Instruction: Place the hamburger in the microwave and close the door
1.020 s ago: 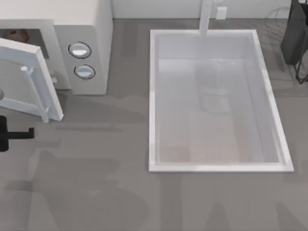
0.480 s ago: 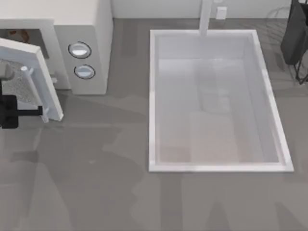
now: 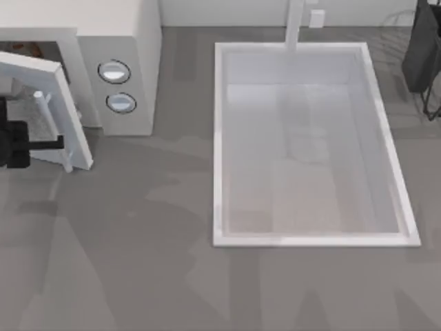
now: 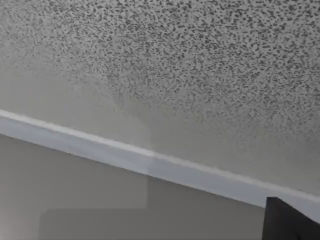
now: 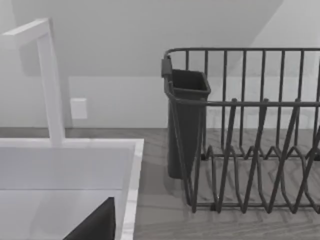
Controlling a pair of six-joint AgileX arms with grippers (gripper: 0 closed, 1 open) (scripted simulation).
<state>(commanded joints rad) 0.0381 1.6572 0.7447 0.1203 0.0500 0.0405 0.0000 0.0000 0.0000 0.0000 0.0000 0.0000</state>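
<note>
The white microwave [image 3: 131,41] stands at the table's far left, its two knobs [image 3: 114,72] facing up in the top view. Its door [image 3: 69,110] hangs partly open, swung out toward the table's front, with the white bar handle [image 3: 43,105] on its outer face. Inside the cavity a bit of the orange-brown hamburger [image 3: 26,48] shows behind the door's top edge. My left gripper [image 3: 60,143] is black and presses against the door's outer side near the handle. The door's speckled window [image 4: 200,65] and white frame [image 4: 150,161] sit very close in the left wrist view. My right arm [image 3: 422,48] is parked at the far right.
A large white sink basin [image 3: 219,138] with a white faucet [image 3: 295,24] takes up the table's middle and right. A dark wire dish rack [image 5: 250,130] with a dark cup [image 5: 186,125] stands beside the sink's far right corner. Bare grey tabletop lies along the front.
My left gripper has moved from the front left up toward the microwave and now touches the door. The door has swung slightly toward the cavity. The right arm has not moved.
</note>
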